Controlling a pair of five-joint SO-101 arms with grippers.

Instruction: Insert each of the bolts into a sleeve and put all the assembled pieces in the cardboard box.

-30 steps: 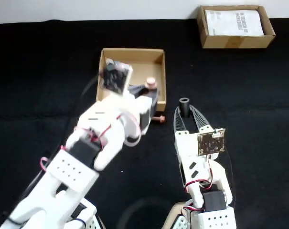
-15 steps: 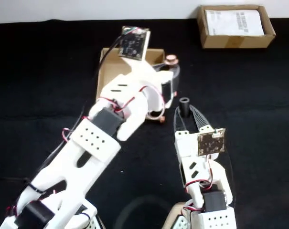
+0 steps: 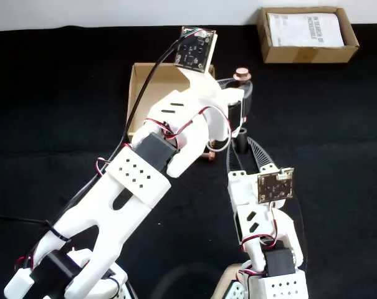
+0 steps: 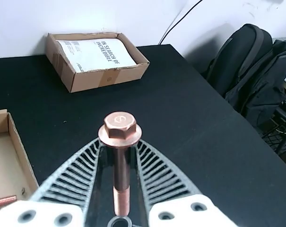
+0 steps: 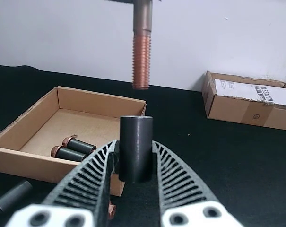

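While the right end effector [image 5: 134, 146] is gripping a sleeve [image 5: 136, 127], the left end effector [image 4: 119, 144] is holding a bolt [image 4: 120, 165] above it.

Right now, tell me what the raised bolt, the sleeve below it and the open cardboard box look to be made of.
The bolt: probably metal with a copper-coloured, slightly glossy finish; its hex head catches light and the tip is threaded.
The sleeve: a dark, matte tube; plastic or blackened metal, the look leaves it open.
The cardboard box: plain brown cardboard, dull, with thin raw-edged walls.
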